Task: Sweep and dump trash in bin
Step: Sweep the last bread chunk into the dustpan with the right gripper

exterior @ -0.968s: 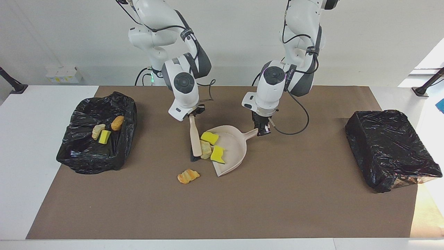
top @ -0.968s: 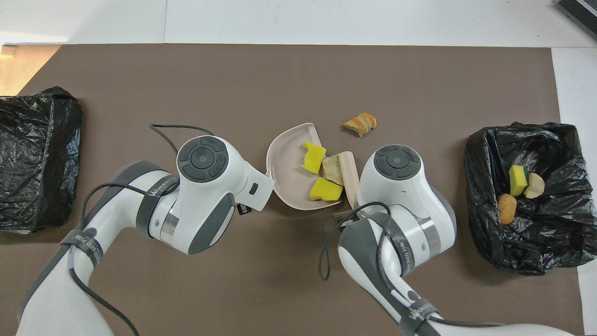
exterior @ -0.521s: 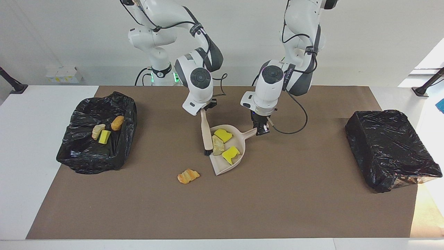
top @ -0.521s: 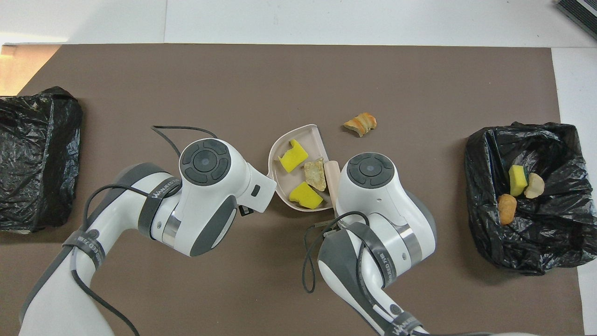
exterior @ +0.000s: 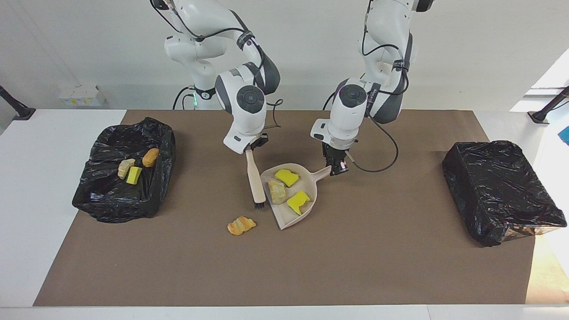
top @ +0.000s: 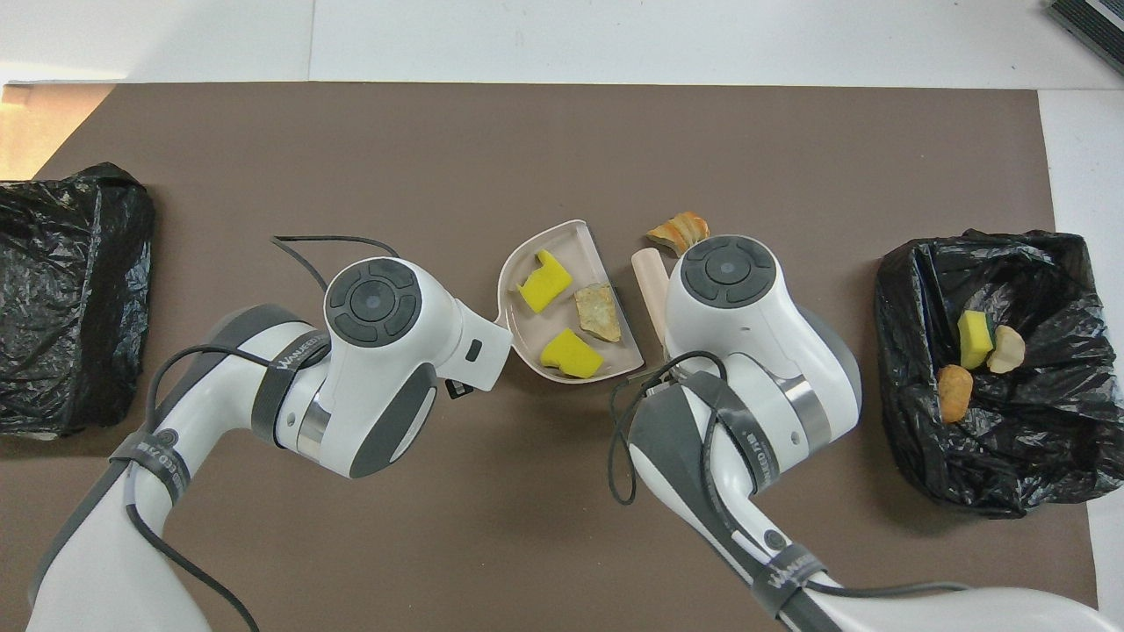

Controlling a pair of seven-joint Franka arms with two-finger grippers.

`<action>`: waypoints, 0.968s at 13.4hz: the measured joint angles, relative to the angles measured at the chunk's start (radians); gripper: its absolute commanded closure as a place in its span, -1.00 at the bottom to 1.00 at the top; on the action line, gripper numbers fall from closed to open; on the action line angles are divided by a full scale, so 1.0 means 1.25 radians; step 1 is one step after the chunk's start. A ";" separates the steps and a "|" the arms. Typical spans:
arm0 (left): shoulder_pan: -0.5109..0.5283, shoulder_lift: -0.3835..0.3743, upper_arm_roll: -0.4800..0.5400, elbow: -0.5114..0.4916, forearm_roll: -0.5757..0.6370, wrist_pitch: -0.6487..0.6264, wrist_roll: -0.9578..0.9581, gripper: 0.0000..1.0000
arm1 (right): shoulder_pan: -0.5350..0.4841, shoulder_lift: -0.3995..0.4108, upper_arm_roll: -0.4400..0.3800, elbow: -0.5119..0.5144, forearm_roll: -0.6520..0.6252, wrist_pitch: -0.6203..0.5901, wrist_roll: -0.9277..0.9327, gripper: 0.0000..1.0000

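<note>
We judge the trash light and soft or crumbly, better swept than pinched. Two yellow sponge chunks [exterior: 298,201] and a beige lump [exterior: 276,191] lie in the dustpan [exterior: 302,215]; an orange lump [exterior: 241,225] sits on the worktop [exterior: 355,266]; three scraps rest in the bin [exterior: 111,209] at the right arm's end. The left end effector [exterior: 338,166] grips the dustpan handle; the right end effector [exterior: 254,149] clamps the brush [exterior: 255,184].

Lab: robot arms [exterior: 249,89], papered table [exterior: 355,266], bare wall [exterior: 466,53]

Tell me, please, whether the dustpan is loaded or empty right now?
Loaded: the dustpan holds two yellow sponge chunks and a beige lump.
</note>
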 measured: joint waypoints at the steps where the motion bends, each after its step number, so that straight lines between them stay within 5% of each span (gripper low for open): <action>1: 0.004 0.000 0.001 0.000 0.000 0.000 -0.001 1.00 | -0.009 0.017 0.000 0.029 -0.037 0.000 -0.016 1.00; 8: 0.005 0.000 0.000 -0.002 0.000 0.000 -0.028 1.00 | -0.135 0.141 -0.006 0.141 -0.155 0.049 -0.220 1.00; 13: 0.004 0.000 -0.002 -0.003 0.000 0.000 -0.036 1.00 | -0.134 0.198 0.000 0.189 -0.138 0.051 -0.215 1.00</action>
